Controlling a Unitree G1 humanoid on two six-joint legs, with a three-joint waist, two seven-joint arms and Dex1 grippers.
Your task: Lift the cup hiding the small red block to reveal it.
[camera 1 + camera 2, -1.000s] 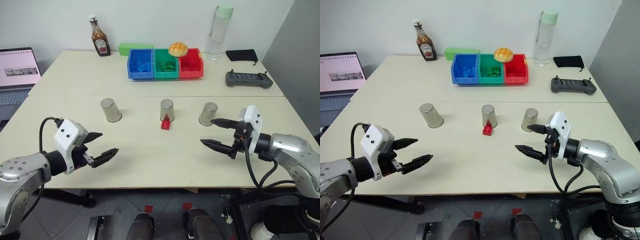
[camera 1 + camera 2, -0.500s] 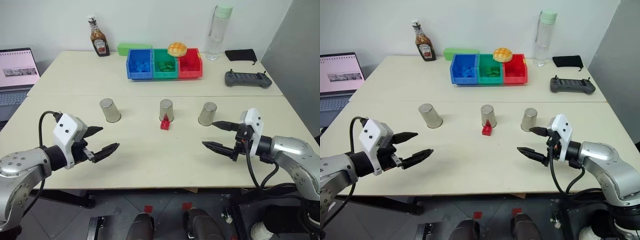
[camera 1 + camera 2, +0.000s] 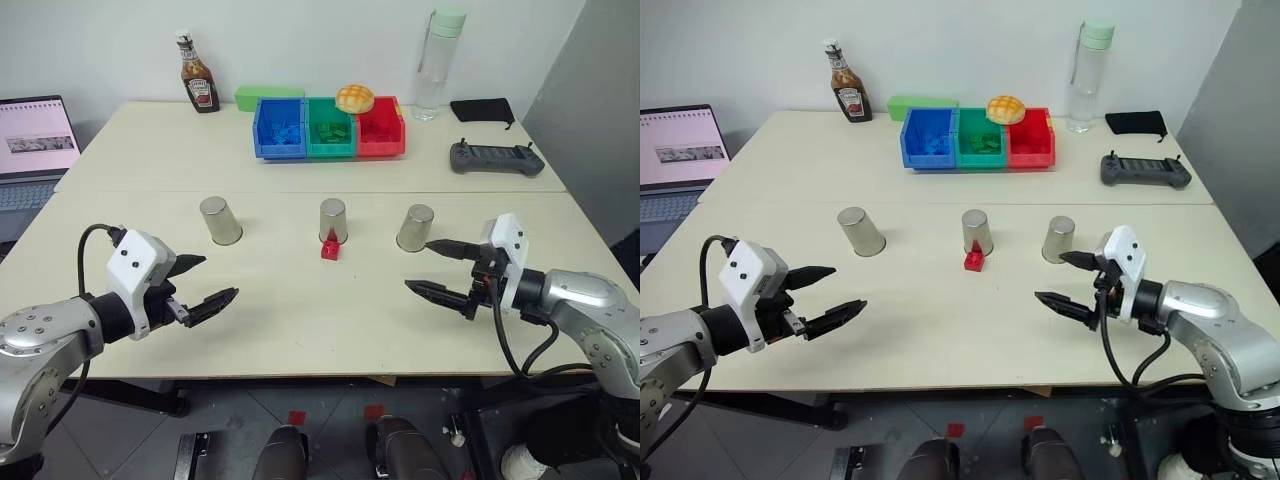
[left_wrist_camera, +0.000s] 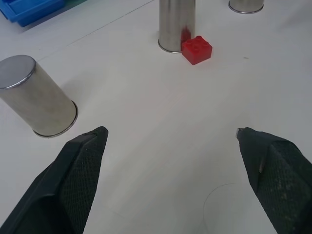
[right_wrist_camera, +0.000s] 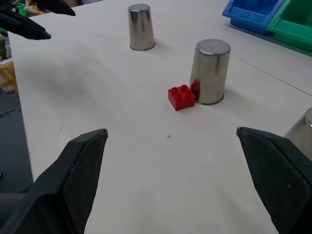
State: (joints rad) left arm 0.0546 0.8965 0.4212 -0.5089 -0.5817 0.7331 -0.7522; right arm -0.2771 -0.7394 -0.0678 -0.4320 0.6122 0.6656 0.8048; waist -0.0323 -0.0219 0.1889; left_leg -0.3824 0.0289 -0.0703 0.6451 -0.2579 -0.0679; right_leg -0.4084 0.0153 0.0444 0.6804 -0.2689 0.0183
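Three silvery cups stand upside down in a row on the table: the left cup [image 3: 220, 220], the middle cup [image 3: 333, 220] and the right cup [image 3: 414, 228]. The small red block [image 3: 329, 249] sits in the open, right against the near side of the middle cup [image 4: 176, 24]; the wrist views show it too [image 5: 181, 97]. My left gripper [image 3: 220, 276] hovers open over the near left of the table, short of the left cup. On the right, my right gripper [image 3: 417, 265] is open just in front of the right cup. Both are empty.
Blue [image 3: 279, 128], green [image 3: 330, 128] and red [image 3: 381, 128] bins line the far table, with a bun [image 3: 356, 98] on top. A sauce bottle [image 3: 199, 72], water bottle [image 3: 439, 65], controller [image 3: 497, 158] and black pouch [image 3: 483, 110] stand behind. A laptop [image 3: 35, 150] is at far left.
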